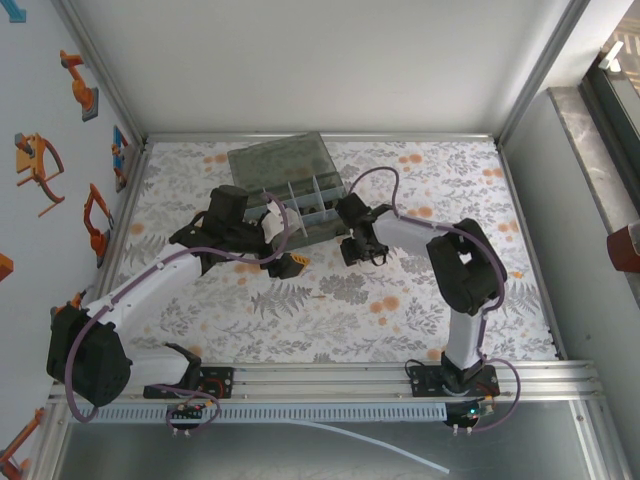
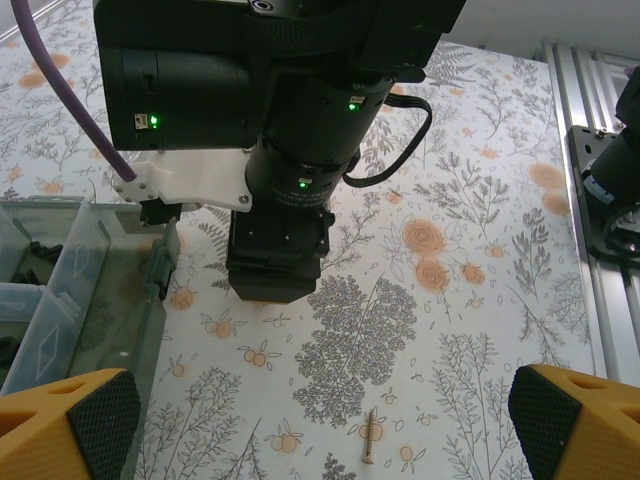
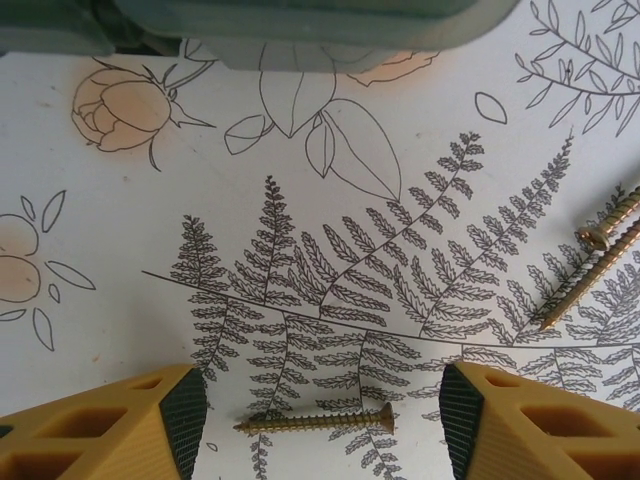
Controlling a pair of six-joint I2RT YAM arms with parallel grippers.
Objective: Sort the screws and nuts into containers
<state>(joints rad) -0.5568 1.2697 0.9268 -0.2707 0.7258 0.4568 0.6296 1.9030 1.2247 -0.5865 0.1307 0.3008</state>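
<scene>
Screws lay loose on the floral cloth, and neither arm had hold of one. At the left stood the organiser box, with dark pieces in its compartments. Just beside it hung the left gripper, its jaws spread as wide as they went and empty. A slim screw lay on the cloth beyond those jaws, its long axis across their closing line, but the gripper would have to tip down and move over it before a squeeze could catch the shaft.

Further right, the right gripper hovered low with its jaws partly apart, gripping nothing. A gold screw lay between them and touched neither. It ran along the closing line with its head toward the right jaw, so closing would meet it end to end, and a wrist turn looked wiser first.

The right wrist camera also caught two more screws side by side at its right edge. From above, the box sat just behind both grippers, but the fasteners were too small to make out.
</scene>
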